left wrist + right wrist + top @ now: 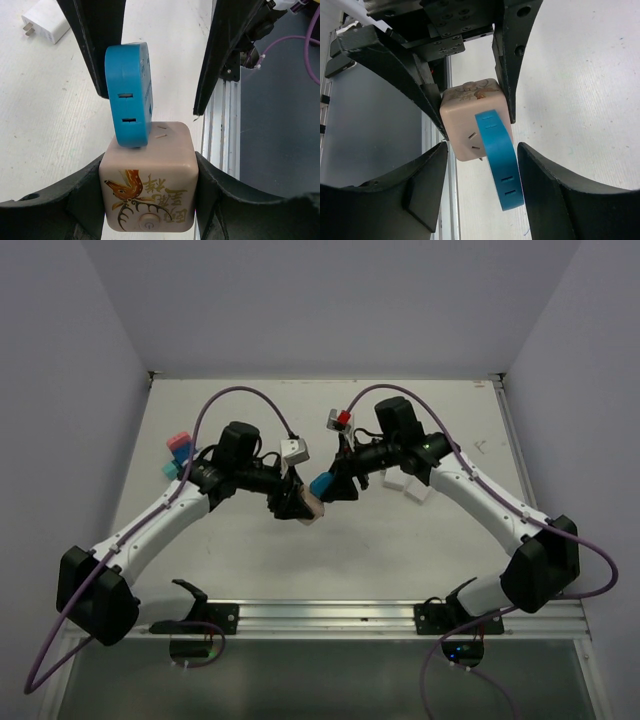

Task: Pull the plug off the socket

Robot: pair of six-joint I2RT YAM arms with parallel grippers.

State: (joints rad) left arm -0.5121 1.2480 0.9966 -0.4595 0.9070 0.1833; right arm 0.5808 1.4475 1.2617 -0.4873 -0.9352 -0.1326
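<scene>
A beige cube socket [312,508] with a deer print is clamped in my left gripper [300,505], held above the table. It shows in the left wrist view [147,175] between the pads. A blue plug [322,485] is plugged into its face, seen in the left wrist view [129,95] and the right wrist view [500,165]. My right gripper [335,486] is open, with its fingers [555,200] on either side of the blue plug. One finger is close to the plug and the other stands apart. The socket [465,120] sits just beyond.
A white charger [45,20] lies on the table. Two white blocks [405,485] and pink and teal blocks [177,452] lie around. An aluminium rail [330,615] runs along the near edge.
</scene>
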